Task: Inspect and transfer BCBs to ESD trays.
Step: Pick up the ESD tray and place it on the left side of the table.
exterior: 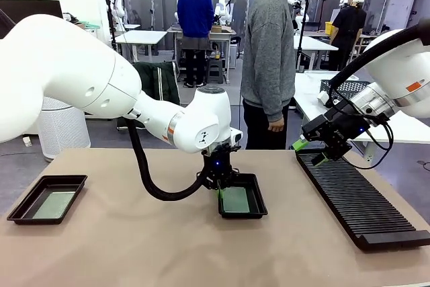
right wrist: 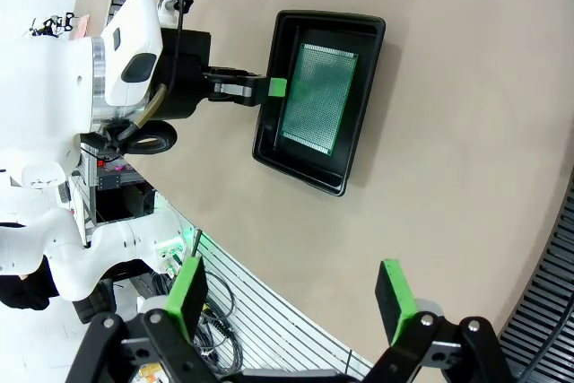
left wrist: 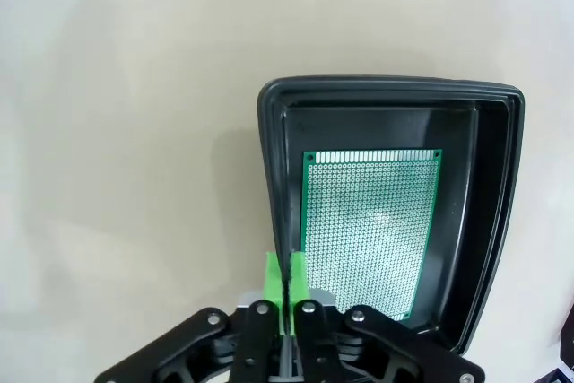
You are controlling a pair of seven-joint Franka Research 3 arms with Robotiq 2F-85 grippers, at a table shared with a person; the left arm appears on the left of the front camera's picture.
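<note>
white worktables [exterior: 141, 36] stand behind, grey floor [exterior: 101, 136], perhaps glass partitions beyond.

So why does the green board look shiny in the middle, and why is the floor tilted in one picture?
Left wrist view: overhead light bounces off the BCB, leaving a pale glare spot near its middle, and the tray walls bow from the wide lens. Right wrist view: the camera rolls with the wrist, so the table and rack look slanted. Front view: soft shadows lie under the left hand.
</note>
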